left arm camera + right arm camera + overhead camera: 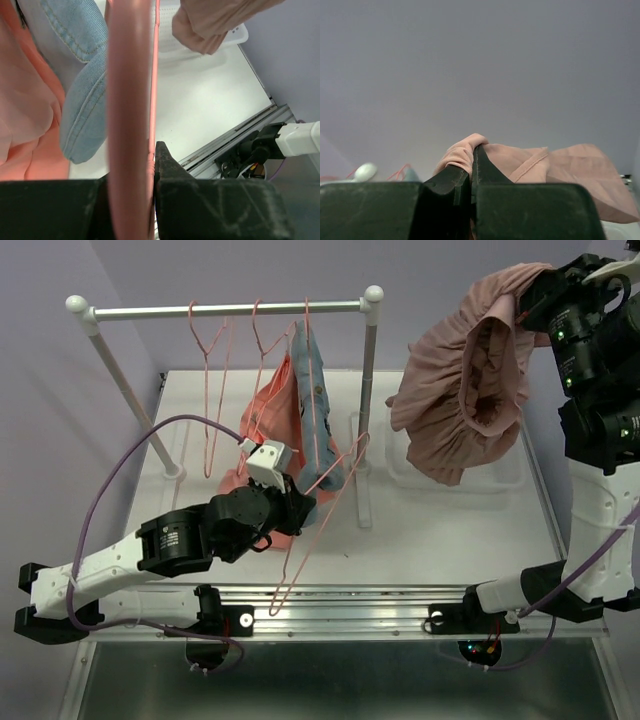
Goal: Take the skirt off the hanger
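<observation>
— Where is the skirt?
— I see the skirt (pixel 268 415) held high in my right gripper, and a coral garment hanging bunched under the rail (pixel 230 310), just beside a blue denim garment (pixel 318 400). The coral garment's lower folds reach down behind my left gripper (pixel 290 510).
— What is that gripper doing?
— Its fingers are pressed onto a pink hanger (pixel 129 100) that slants toward the near table edge. The skirt is not on this hanger.
— And the right side?
— My right gripper (pixel 471 160) is raised high, pinching a fold of the ruffled mauve skirt (pixel 460 390) that dangles above a white tray (pixel 500 475).
</observation>
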Controlling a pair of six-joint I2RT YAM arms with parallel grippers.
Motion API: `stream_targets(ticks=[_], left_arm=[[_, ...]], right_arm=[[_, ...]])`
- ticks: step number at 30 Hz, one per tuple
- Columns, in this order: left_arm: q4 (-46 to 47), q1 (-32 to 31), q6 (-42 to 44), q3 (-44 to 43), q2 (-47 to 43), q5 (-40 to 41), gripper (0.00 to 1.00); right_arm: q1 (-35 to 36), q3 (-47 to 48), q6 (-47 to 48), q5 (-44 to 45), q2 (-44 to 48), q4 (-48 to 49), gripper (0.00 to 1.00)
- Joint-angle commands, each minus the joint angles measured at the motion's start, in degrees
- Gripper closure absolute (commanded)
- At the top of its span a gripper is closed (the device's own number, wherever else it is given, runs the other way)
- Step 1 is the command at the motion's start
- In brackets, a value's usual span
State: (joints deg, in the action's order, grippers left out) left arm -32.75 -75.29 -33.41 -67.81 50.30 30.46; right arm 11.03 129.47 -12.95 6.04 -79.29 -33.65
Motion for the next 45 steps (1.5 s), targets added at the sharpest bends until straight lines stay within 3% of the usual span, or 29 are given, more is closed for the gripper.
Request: stream_targets(ticks=[1, 8, 12, 20, 28, 33, 35, 38, 39, 40, 45], left_arm=[[2.0, -0.2, -1.1, 0.8, -1.3, 1.1, 1.0], [0.4, -0.2, -2.1, -0.2, 1.2, 3.1, 1.0], [-1.7, -0.2, -2.8, -2.0, 3.7, 5.6, 1.0], [-3.9, -0.2, -3.1, -5.3, 5.9, 5.8, 1.0], [-4.2, -1.0, -2.5, -8.5, 6.9, 5.1, 1.0], [-6.2, -2.2, -1.0, -12.9, 9.6, 5.9, 1.0], [-7.2, -2.5, -0.3, -16.5, 10.8, 6.7, 1.0], [-9.6, -2.8, 0.3, -20.7, 13.2, 9.1, 1.0], [-12.1, -2.8, -0.1, -23.5, 14.7, 11.1, 1.0], [-13.7, -2.8, -1.1, -24.8, 15.6, 12.3, 1.0], [-20.0, -2.8, -2.0, -31.2, 19.6, 15.9, 1.0]], right_arm=[[0.3, 0.2, 8.0, 13.7, -2.0, 15.1, 0.99], [0.3, 6.0, 15.7, 14.3, -11.8, 19.7, 0.99], [0.3, 0.5, 16.4, 12.2, -10.8, 20.5, 0.99], [0.3, -20.7, 17.4, 15.2, -6.1, 25.5, 0.99], [0.3, -57.8, 8.7, 18.1, 6.2, 32.6, 0.97], [-0.8, -69.4, 5.5, 18.9, 7.9, 33.0, 0.93], [-0.8, -71.3, 4.5, 19.4, 6.8, 33.0, 0.82], [-1.4, -74.2, 2.4, 20.4, 4.3, 32.8, 0.46], [-1.4, -74.6, 1.6, 21.4, 3.7, 32.1, 0.13], [-1.4, -74.6, 0.4, 21.8, 2.7, 31.3, 0.0], [-1.9, -72.3, -1.7, 21.0, 4.3, 25.3, 0.0]])
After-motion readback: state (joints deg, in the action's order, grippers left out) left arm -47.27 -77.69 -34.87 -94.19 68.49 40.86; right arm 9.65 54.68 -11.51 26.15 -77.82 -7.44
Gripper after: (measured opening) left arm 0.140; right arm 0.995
